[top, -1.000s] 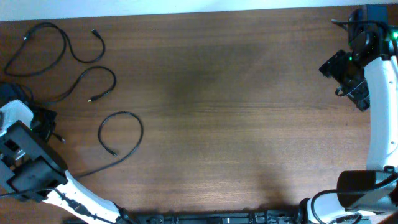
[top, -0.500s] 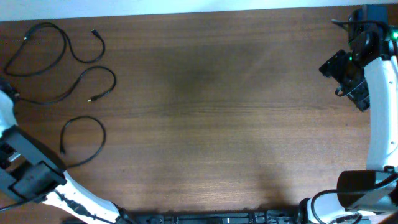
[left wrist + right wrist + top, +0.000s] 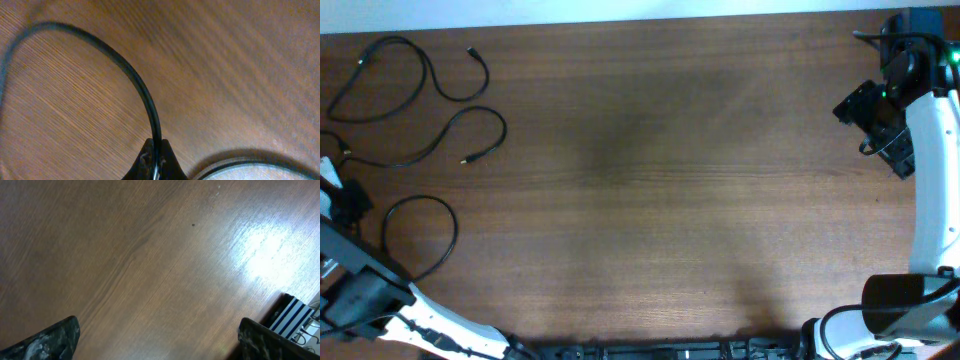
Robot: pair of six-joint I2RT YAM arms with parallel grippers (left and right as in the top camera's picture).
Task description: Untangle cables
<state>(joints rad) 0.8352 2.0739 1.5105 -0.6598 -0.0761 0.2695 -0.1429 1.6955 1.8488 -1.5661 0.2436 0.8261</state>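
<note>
Three thin black cables lie apart at the table's left in the overhead view. The top cable (image 3: pixel 430 75) and the middle cable (image 3: pixel 504 130) lie loose. The third cable (image 3: pixel 455 232) forms a loop near the left edge. My left gripper (image 3: pixel 350 197) is shut on this looped cable. In the left wrist view the left gripper (image 3: pixel 156 159) pinches the cable (image 3: pixel 135 80), which arcs away over the wood. My right gripper (image 3: pixel 872 112) hovers at the far right, open and empty. The right wrist view shows the right gripper (image 3: pixel 160 342) with its jaws wide apart over bare wood.
The brown wooden table (image 3: pixel 660 180) ends at a pale strip along the back edge. A striped dark object (image 3: pixel 292 317) sits at the table's edge in the right wrist view. A pale round rim (image 3: pixel 250 170) shows at the bottom right of the left wrist view.
My left gripper has dragged the looped cable leftward to the table's left edge. The other two cables and the right arm have not moved.
</note>
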